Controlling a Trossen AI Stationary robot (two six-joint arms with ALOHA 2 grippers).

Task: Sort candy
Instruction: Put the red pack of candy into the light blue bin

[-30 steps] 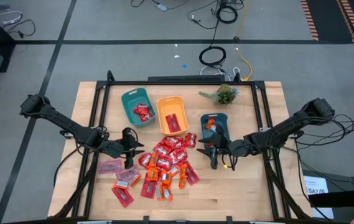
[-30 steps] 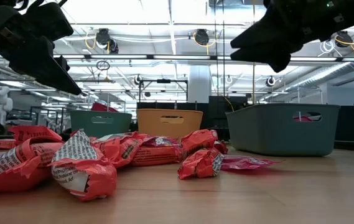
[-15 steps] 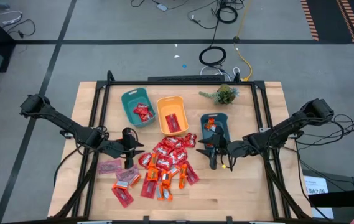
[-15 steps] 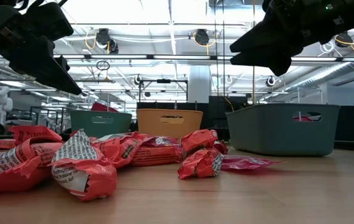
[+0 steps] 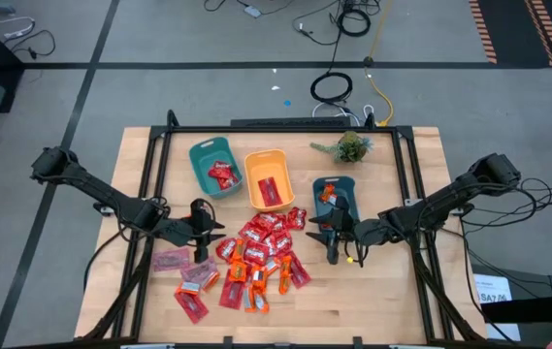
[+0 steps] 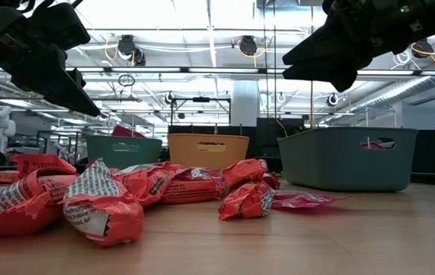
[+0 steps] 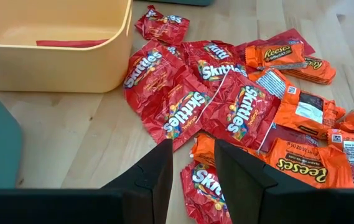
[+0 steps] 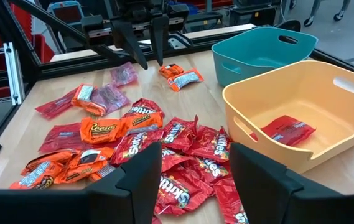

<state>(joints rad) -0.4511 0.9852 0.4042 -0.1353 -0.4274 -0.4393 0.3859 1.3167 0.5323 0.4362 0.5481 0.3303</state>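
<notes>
The candy [image 5: 256,257] lies in a heap on the table [image 5: 392,301] by three bins. The left gripper [image 5: 201,236] hangs over the heap's left edge, fingers a bit apart, holding nothing. The right gripper [image 5: 335,236] hovers by the heap's right side – fingers wider, probably empty too.

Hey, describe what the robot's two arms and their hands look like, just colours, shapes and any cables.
Both are slim, dark, jointed arms. The left hand and right hand each end in two flat, tapering black fingers, matte and unmarked. Black cables trail from the right arm's base; a yellow spot shows near its wrist.
</notes>
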